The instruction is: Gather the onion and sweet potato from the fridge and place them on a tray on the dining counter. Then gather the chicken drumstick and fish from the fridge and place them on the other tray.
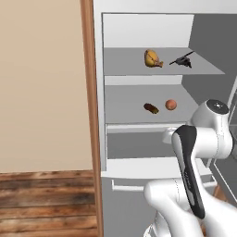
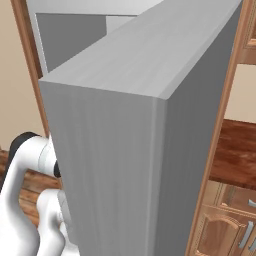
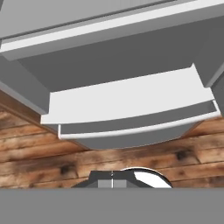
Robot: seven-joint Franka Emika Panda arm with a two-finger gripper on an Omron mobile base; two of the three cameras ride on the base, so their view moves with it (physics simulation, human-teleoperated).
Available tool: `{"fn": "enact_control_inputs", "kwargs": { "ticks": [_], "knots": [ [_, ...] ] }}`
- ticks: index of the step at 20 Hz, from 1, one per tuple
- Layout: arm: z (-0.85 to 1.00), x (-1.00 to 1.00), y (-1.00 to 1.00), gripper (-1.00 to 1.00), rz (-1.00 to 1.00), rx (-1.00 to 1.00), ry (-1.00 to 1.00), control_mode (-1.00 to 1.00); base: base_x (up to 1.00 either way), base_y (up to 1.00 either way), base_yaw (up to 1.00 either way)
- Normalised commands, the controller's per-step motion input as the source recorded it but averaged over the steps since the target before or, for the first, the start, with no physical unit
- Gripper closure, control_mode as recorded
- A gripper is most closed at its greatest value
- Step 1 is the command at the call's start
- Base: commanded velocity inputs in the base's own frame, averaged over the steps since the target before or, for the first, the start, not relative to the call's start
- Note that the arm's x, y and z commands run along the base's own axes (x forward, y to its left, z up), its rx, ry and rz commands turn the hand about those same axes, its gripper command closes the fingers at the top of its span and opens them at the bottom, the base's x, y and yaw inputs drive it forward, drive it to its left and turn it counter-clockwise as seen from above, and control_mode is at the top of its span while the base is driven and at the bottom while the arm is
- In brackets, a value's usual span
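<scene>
Fridge (image 1: 139, 92): door open; white interior with grey shelves visible in the left base view. A wood-brown frame strip runs vertically along its left side.
Fridge door (image 2: 130, 150): brushed-silver slab swung out, seen edge-on and close in the right base view.
Upper shelf (image 1: 129, 65): carries two items, side by side but apart.
Chicken drumstick (image 1: 152, 59): yellow-brown piece at centre of the upper shelf.
Fish (image 1: 182, 60): thin dark item at 3 o'clock of the chicken drumstick.
Middle shelf (image 1: 125, 104): carries the two vegetable items, near each other, not touching.
Onion (image 1: 171, 104): small round orange-brown ball, toward the right of the middle shelf.
Sweet potato (image 1: 151, 108): dark brown elongated lump at 9 o'clock of the onion, slightly nearer the shelf's front edge.
Lower compartment (image 3: 127, 109): white ledge and grey drawer front, seen from above in the hand view, above a wooden floor (image 3: 52, 162).
Arm (image 1: 194, 157): white, folded at 5 o'clock of the left base view, below and right of the middle shelf.
End effector (image 3: 112, 183): fingers fully closed together, holding nothing; tips at the bottom of the hand view, well apart from all shelf items.
</scene>
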Motion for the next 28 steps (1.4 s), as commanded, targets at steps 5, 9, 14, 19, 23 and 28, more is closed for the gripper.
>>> {"fn": "enact_control_inputs", "kwargs": {
  "ticks": [5, 9, 14, 19, 23, 28],
  "knots": [
    [0.0, 0.15, 0.0, 1.0, -0.03, 0.0, 0.0, -1.0, 0.0, 0.0, 0.0],
    [0.18, 0.1, 0.0, 1.0, 0.0, 0.0, 0.0, -1.0, 0.0, 0.0, 0.0],
    [0.43, 0.0, 0.0, 1.0, 0.0, 0.0, -0.04, -1.0, 0.0, 0.0, 0.0],
    [0.48, -0.06, 0.0, 1.0, 0.04, -0.02, -0.11, -1.0, 0.0, 0.0, 0.0],
    [0.22, -0.03, -0.06, 1.0, 0.1, -0.06, -0.1, -1.0, 0.0, 0.0, 0.0],
    [0.01, 0.01, -0.07, 1.0, 0.08, -0.1, -0.05, -1.0, 0.0, 0.0, 0.0]
  ]
}}
